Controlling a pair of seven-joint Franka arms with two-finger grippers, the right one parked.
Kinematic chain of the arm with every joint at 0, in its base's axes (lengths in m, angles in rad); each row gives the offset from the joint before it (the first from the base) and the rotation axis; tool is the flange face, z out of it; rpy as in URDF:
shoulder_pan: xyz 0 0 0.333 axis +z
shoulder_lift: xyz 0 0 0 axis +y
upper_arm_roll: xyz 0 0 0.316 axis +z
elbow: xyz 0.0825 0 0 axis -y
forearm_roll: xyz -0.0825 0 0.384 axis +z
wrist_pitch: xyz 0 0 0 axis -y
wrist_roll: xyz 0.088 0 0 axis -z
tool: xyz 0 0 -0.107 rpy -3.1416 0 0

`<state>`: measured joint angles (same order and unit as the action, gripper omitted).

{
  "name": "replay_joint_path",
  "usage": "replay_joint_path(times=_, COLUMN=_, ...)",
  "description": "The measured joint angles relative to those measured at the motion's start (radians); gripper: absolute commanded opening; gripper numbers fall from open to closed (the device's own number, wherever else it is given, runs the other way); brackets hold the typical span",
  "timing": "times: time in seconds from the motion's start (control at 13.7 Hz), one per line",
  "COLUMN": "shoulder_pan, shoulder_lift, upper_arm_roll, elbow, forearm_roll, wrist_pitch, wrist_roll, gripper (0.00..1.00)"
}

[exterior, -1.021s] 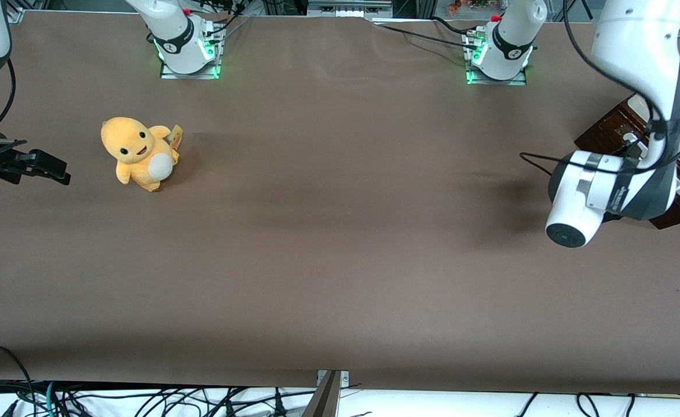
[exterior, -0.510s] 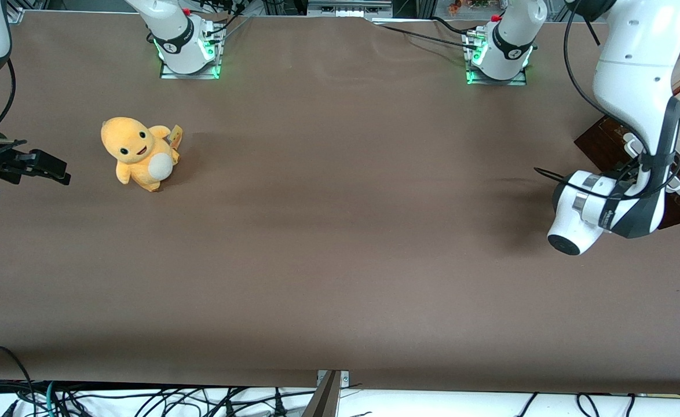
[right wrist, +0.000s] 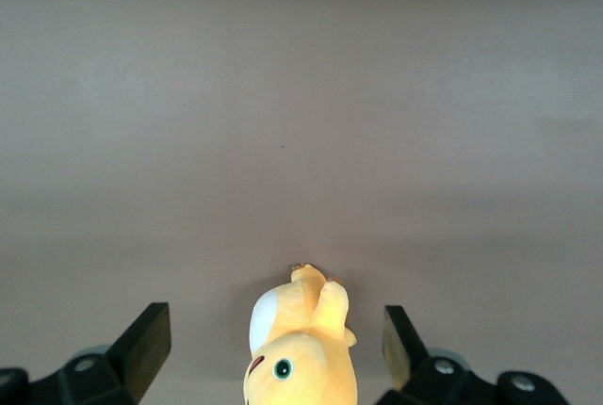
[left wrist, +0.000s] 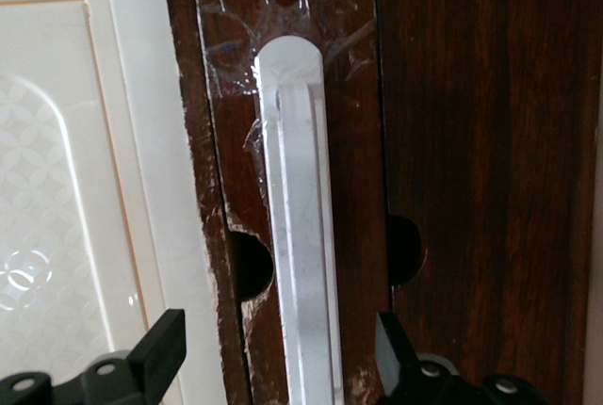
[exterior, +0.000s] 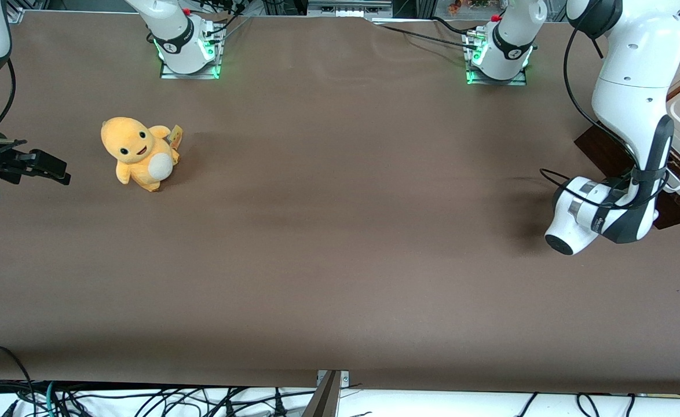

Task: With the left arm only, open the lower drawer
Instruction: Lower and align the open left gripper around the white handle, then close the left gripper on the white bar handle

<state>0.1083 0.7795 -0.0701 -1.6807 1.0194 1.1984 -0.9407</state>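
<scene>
Right over the lower drawer (left wrist: 443, 122), the claw (left wrist: 278, 353) sits spread apart, straddling its bar handle (left wrist: 300, 235) crosswise.

White jointed left arm (exterior: 635, 87) with dark grey bands and a black gripper (left wrist: 273, 367)

Smooth, rounded white shells are seen on the links, broken by dark grey joint bands; a round dark end cap closes the lowest housing at 7 o'clock. A thin black cable is looped along the arm. Two flat, black, wedge-shaped fingers (left wrist: 160, 353) are set wide apart, with small silver screws on the gripper body beneath them.
</scene>
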Motion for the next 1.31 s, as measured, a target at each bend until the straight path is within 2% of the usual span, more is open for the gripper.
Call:
replay_joint_path(times=0.15, shoulder_pan=0.005, shoulder_lift=0.001, upper_arm_roll=0.0, elbow=-0.008, forearm_roll=0.0, wrist_pitch=0.001, wrist_roll=-0.004, gripper=0.68)
replay_joint_path(times=0.36, shoulder_pan=0.01, shoulder_lift=0.006, upper_arm_roll=0.0, elbow=-0.026, forearm_roll=0.01, wrist_pitch=0.006, wrist_roll=-0.038, gripper=0.45)
replay_joint_path(times=0.58, shoulder_pan=0.018, shoulder_lift=0.008, upper_arm_roll=0.0, elbow=-0.03, forearm_roll=0.037, wrist_pitch=0.023, wrist_roll=-0.045, gripper=0.45)
replay_joint_path(times=0.66, shoulder_pan=0.021, shoulder_lift=0.008, upper_arm_roll=0.0, elbow=-0.03, forearm_roll=0.04, wrist_pitch=0.029, wrist_roll=-0.047, gripper=0.42)
replay_joint_path(times=0.88, shoulder_pan=0.029, shoulder_lift=0.009, upper_arm_roll=0.0, elbow=-0.03, forearm_roll=0.041, wrist_pitch=0.037, wrist_roll=-0.051, gripper=0.19)
replay_joint_path(times=1.02, shoulder_pan=0.029, shoulder_lift=0.009, upper_arm_roll=0.0, elbow=-0.03, forearm_roll=0.041, wrist_pitch=0.039, wrist_roll=-0.056, gripper=0.0)
replay_joint_path(times=1.31, shoulder_pan=0.028, shoulder_lift=0.009, upper_arm_roll=-0.002, elbow=-0.03, forearm_roll=0.041, wrist_pitch=0.041, wrist_roll=-0.079, gripper=0.0)
